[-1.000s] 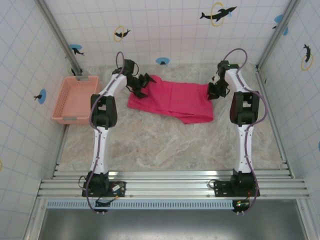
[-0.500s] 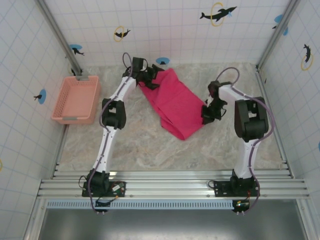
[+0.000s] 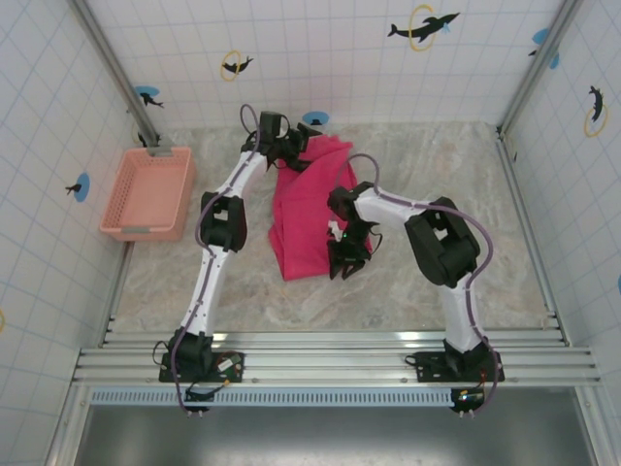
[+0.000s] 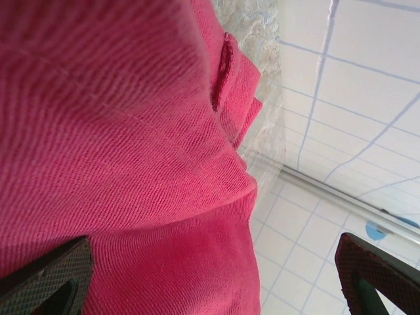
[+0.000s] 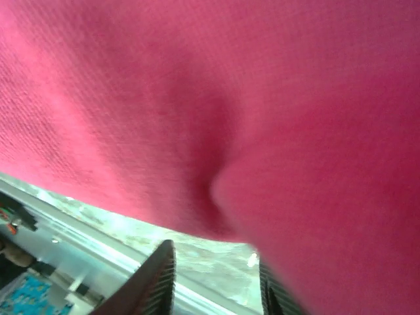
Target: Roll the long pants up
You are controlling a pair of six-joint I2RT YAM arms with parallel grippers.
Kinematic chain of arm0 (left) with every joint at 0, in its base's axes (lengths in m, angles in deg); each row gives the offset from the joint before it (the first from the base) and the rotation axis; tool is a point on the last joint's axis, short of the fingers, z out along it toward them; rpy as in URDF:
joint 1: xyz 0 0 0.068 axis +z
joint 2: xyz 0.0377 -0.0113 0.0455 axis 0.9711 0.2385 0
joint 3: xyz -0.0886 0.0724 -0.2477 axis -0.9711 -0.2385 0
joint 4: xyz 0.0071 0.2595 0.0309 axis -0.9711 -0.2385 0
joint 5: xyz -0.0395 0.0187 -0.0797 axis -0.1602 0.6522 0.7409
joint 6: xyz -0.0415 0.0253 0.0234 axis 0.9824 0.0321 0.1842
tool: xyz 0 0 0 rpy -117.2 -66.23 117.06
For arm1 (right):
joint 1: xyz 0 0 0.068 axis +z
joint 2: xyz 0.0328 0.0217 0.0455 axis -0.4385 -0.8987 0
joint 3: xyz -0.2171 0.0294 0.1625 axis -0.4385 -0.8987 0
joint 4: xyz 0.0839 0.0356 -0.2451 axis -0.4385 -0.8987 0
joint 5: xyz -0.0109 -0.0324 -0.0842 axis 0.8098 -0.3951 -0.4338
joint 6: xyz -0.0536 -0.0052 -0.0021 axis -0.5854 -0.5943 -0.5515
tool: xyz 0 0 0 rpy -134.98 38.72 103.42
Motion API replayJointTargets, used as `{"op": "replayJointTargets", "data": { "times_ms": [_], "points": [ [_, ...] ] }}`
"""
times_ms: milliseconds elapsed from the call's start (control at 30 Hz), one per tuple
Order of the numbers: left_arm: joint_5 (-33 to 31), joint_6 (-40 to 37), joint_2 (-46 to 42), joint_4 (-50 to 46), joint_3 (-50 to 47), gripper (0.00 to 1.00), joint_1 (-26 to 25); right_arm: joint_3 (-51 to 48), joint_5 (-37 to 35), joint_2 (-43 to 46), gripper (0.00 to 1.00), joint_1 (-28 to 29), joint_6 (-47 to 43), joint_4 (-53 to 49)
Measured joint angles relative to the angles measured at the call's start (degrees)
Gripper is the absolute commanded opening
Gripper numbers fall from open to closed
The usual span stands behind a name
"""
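The long pants [image 3: 306, 209] lie folded in a bright pink-red strip running from the back wall toward the front, lower end near the table's middle. My left gripper [image 3: 291, 152] sits at their far end. In the left wrist view the dark fingers [image 4: 46, 275] stand wide apart, open, and the pants [image 4: 118, 131] bulge between and over them. My right gripper [image 3: 345, 259] is at the strip's near right edge. In the right wrist view its jaws are apart, marble shows in the gap, and the pants [image 5: 216, 85] hang close above, covering the right fingertip.
A pale salmon-pink lattice basket [image 3: 146, 194] stands at the left wall. The marble table [image 3: 320, 301] has free room in front of the pants and to the right. Tiled walls close the back and sides.
The pants swung from lying crosswise at the back to pointing toward the front. My right gripper swept from the back right to the middle; the left gripper moved slightly back and stayed there.
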Motion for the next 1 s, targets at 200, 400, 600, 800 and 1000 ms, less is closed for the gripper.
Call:
{"op": "replayJointTargets", "data": {
  "times_ms": [200, 400, 600, 800, 1000],
  "points": [
    [-1.0, -9.1, -2.9, -2.7, -2.7, 0.97, 0.5, 11.0, -1.7, 1.1, 0.5, 1.1, -7.8, -9.1],
    [-7.4, -28.1, -13.4, -14.0, -10.3, 0.97, 4.6, 17.0, -13.7, 9.1, 0.52, -0.9, -18.9, -14.1],
    [-21.0, -50.3, -33.9, -24.1, -20.1, 0.97, 7.6, 18.5, -27.2, 6.4, 0.5, -0.5, -29.0, -15.4],
    [-24.1, -56.4, -53.8, -23.2, -40.5, 0.97, 6.1, 32.3, -28.8, -8.8, 0.47, -2.3, -29.1, -14.8],
    [-26.8, -60.8, -54.7, -26.7, -50.8, 0.97, 3.2, 27.1, -28.5, -9.9, 0.47, -3.1, -27.1, -15.5]
  ]
}}
